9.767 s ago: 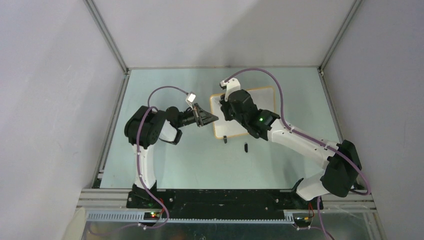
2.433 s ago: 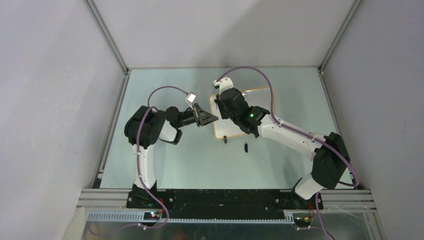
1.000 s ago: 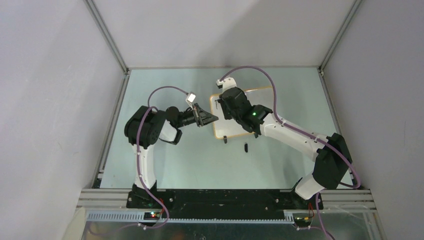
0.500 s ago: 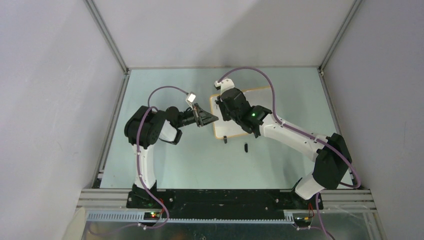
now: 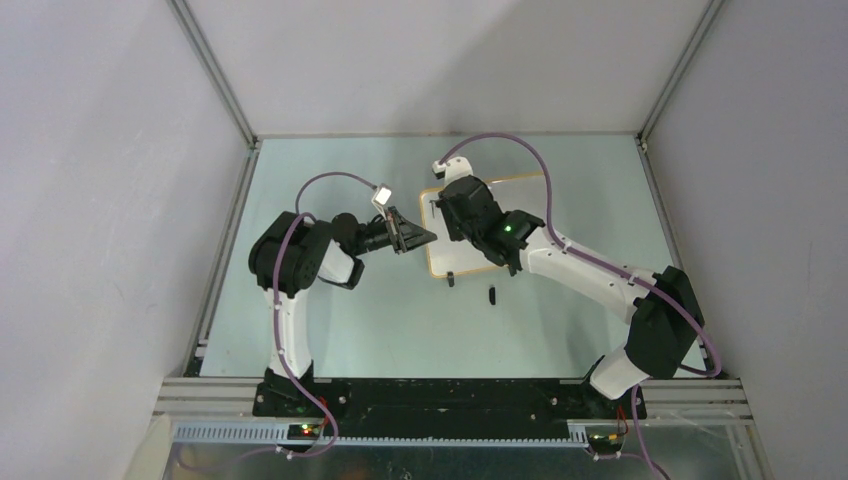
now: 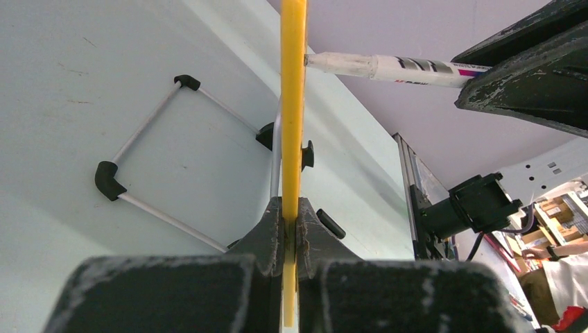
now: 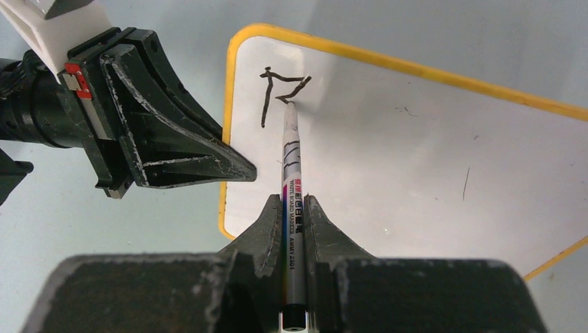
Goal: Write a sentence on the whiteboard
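Observation:
The whiteboard [image 5: 515,195] stands tilted on the table, white with a thin orange-yellow frame [image 6: 292,104]. My left gripper [image 5: 430,237] is shut on its left edge, the frame pinched between the jaws [image 6: 292,208]. My right gripper [image 7: 292,205] is shut on a grey whiteboard marker [image 7: 291,173], also in the left wrist view [image 6: 409,68]. The marker's tip touches the board near its upper left corner. Of the sentence [image 7: 277,90], only a few black strokes of a first letter show there. The right arm hides part of the writing in the top view.
A black marker cap [image 5: 492,294] lies on the table in front of the board, next to a small black clip foot [image 5: 450,279]. A thin wire stand with black corners [image 6: 152,159] shows beside the board's edge. Grey walls and aluminium rails enclose the table.
Since the earliest frame the right arm has moved only a little at the board's upper left corner. Over the last second it has barely shifted. The left arm has not moved.

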Robot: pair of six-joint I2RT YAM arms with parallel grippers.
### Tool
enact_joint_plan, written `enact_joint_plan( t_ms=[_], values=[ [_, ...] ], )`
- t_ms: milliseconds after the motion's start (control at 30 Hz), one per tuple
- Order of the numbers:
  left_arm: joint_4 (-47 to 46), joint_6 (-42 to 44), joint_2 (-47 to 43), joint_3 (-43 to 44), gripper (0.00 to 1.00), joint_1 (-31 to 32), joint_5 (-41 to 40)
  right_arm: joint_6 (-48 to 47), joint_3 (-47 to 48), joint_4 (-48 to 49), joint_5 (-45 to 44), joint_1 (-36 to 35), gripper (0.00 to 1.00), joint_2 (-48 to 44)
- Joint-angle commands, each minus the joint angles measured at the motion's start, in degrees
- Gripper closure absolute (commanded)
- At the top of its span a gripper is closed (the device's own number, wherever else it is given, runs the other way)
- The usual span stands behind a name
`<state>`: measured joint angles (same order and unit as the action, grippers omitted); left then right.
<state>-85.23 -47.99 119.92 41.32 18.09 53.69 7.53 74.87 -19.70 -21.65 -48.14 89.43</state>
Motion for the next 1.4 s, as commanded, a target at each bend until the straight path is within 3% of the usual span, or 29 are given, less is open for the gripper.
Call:
enact_joint_plan(
  t_ms=[0, 1367],
  values=[
    [-2.5, 0.8, -1.0, -0.1, 1.00, 0.5, 2.2, 1.0, 0.0, -1.9, -2.2, 0.9, 1.00, -1.3],
    [-2.5, 0.9, -1.1, -0.2, 1.00, 0.5, 2.1, -1.0, 0.1, 1.3, 4.7, -1.0, 1.00, 0.3]
  ],
)
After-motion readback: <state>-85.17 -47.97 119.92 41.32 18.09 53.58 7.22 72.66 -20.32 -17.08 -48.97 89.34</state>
